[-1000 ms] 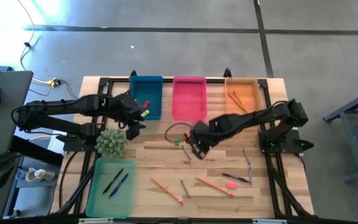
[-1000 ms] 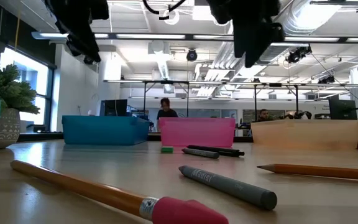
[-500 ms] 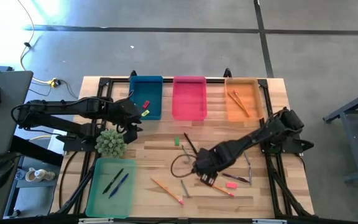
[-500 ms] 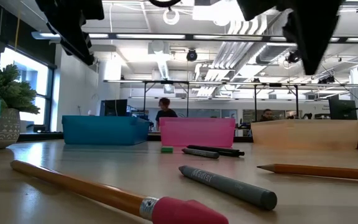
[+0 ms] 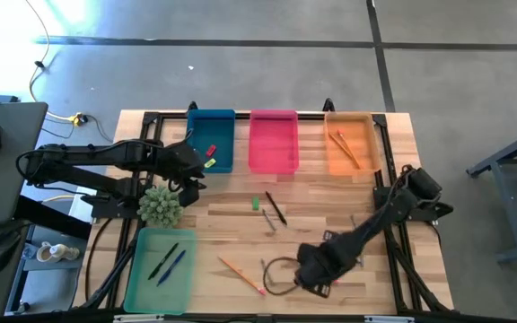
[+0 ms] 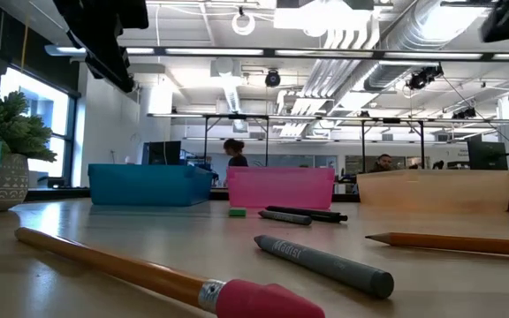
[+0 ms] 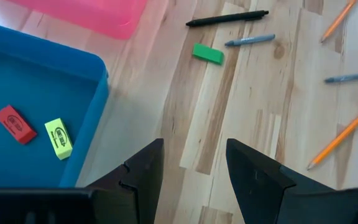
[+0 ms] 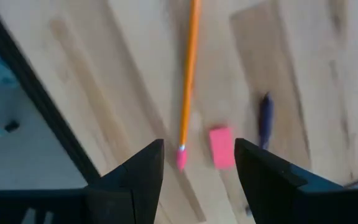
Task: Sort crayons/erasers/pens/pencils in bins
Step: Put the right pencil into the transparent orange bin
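My left gripper [image 7: 193,146] is open and empty, above the near left corner of the blue bin [image 5: 211,139], which holds a red eraser [image 7: 15,123] and a yellow-green eraser [image 7: 58,137]. My right gripper [image 8: 199,146] is open and empty, above an orange pencil [image 8: 188,93], a pink eraser [image 8: 221,147] and a dark pen [image 8: 265,118] near the table's near edge [image 5: 308,274]. A green eraser [image 5: 255,204], a black pen [image 5: 276,209] and a grey crayon [image 5: 268,221] lie mid-table. The orange bin [image 5: 348,144] holds pencils and the green bin [image 5: 162,267] holds pens.
The pink bin [image 5: 273,141] stands between the blue and orange bins. A potted plant [image 5: 161,205] stands by the green bin. Another pencil [image 5: 240,274] and a crayon [image 5: 265,269] lie near the front, and a crayon [image 5: 357,224] lies at the right.
My right gripper has swept from the middle of the table toward the near edge and somewhat to the right, staying open, and now hangs over the pencil and pink eraser. My left gripper has barely moved.
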`<state>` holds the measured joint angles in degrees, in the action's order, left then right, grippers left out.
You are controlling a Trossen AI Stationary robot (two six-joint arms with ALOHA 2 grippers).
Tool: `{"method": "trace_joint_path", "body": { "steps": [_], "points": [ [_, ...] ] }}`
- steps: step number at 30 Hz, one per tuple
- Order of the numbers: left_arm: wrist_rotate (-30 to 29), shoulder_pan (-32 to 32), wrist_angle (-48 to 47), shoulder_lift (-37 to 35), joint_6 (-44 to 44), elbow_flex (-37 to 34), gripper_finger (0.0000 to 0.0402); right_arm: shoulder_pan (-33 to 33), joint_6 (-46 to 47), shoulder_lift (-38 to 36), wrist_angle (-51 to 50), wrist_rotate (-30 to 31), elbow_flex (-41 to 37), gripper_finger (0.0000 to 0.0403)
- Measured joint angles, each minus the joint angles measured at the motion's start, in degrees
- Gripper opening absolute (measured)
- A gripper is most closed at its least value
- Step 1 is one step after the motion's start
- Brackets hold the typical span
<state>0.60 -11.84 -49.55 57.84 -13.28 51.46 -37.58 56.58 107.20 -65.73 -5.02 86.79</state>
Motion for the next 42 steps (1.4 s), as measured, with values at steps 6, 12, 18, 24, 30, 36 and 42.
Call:
{"method": "trace_joint_path", "body": {
  "steps": [6, 12, 18, 24, 30, 36, 42],
  "points": [
    [0.02, 0.0, -0.1, 0.0, -4.94, 0.0, 0.0161, -5.38, 0.56, 0.04, 2.97, -2.41, -4.38, 0.0188],
    [0.01, 0.0, -0.14, 0.0, -5.62, 0.0, 0.0161, -8.62, 2.54, 0.04, 7.77, -1.99, -7.85, 0.0188],
    [0.02, 0.0, -0.16, 0.0, -5.78, 0.0, 0.0161, -10.5, 2.53, 0.04, 11.78, 0.23, -11.59, 0.0188],
    [-0.32, 0.0, -0.16, 0.0, -7.63, 0.0, 0.0161, -11.65, 2.38, 0.04, 15.14, 3.12, -14.62, 0.0188],
    [-0.39, 0.0, -0.16, 0.0, -7.63, 0.0, 0.0161, -12.07, 2.58, 0.02, 19.28, 4.14, -16.99, 0.0188],
    [-0.39, 0.0, -0.19, 0.0, -7.61, 0.0, 0.0161, -12.05, 4.22, 0.0, 22.64, 4.89, -19.13, 0.0188],
    [-0.41, 0.0, -0.19, 0.0, -7.31, 0.0, 0.0161, -12.05, 5.51, -0.12, 25.65, 5.52, -21.57, 0.0188]
  ]
}}
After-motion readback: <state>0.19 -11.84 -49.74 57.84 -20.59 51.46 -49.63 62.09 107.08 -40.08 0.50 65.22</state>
